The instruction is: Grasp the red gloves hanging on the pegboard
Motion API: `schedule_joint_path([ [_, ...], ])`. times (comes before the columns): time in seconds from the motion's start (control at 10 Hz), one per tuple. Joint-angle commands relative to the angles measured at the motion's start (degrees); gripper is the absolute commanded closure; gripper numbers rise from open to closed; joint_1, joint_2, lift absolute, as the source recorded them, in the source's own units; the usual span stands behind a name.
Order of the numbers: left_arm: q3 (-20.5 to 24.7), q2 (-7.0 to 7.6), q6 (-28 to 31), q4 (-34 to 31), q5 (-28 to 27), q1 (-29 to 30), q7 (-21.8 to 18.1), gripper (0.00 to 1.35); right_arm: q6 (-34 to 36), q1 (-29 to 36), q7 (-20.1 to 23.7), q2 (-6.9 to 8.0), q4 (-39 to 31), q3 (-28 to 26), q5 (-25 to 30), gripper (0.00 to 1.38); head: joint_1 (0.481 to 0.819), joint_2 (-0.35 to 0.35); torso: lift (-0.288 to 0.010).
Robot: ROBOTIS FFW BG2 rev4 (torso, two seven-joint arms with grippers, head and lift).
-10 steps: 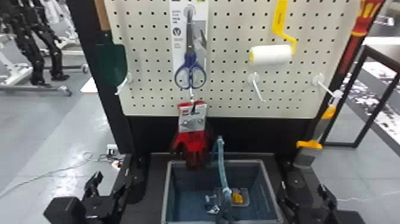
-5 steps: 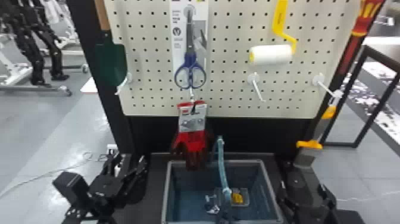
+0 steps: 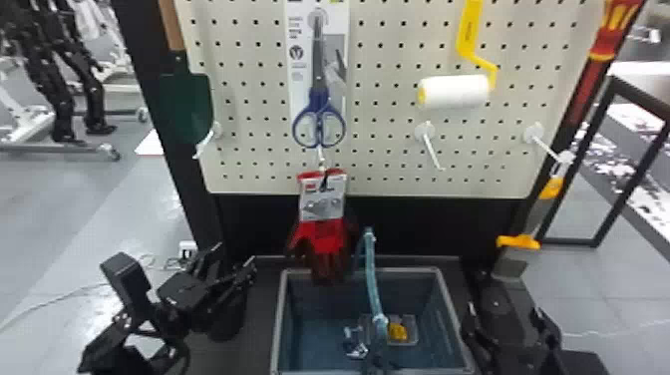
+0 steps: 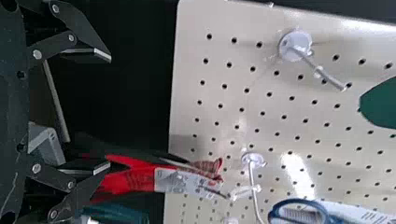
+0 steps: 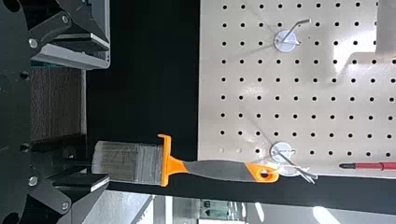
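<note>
Hanging from a white hook at the lower edge of the perforated cream pegboard (image 3: 379, 129), the red gloves (image 3: 321, 244) droop limp beneath their card header. Your left gripper (image 4: 108, 111) sits below the pegboard's left corner, flat black fingers spread wide, nothing between them. Your right gripper (image 5: 108, 116), below the pegboard's right end, is likewise spread, near a bristled, orange-collared paintbrush (image 5: 187, 165).

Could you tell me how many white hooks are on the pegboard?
5 hooks: one by the pegboard's left edge, one holding the scissors, one holding the red gloves, one bare under the paint roller, one holding the paintbrush. More may hide behind the scissors.
</note>
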Motion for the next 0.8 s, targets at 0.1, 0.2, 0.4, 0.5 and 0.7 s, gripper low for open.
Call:
schedule_joint_path([
  [0.1, 0.29, 0.02, 1.69, 2.77, -0.13, -4.01, -4.02, 0.46, 0.0, -0.39, 0.8, 0.05, 0.27, 0.13, 0.05, 0.28, 0.549, 0.0, -0.1],
  [0.2, 0.47, 0.11, 2.31, 3.65, -0.93, -5.68, -5.33, 0.46, 0.0, -0.48, 0.89, 0.05, 0.27, 0.13, 0.14, 0.28, 0.549, 0.0, -0.1],
  [0.4, -0.14, 1.43, 3.19, 5.93, -0.31, -9.55, -7.71, 0.46, 0.0, -0.66, 1.15, 0.05, 0.36, 0.4, 0.23, 0.28, 0.549, 0.0, -0.1],
  [0.5, -1.11, 2.13, 3.36, 6.81, 0.13, -11.48, -8.5, 0.46, 0.0, -0.75, 1.33, 0.05, 0.36, 0.4, 0.32, 0.28, 0.549, 0.0, -0.1],
  [0.7, -4.1, 3.27, 3.54, 9.27, 2.5, -15.0, -9.46, 0.46, 0.0, -0.92, 1.77, 0.05, 0.36, 0.48, 0.49, 0.28, 0.549, 0.0, -0.1],
])
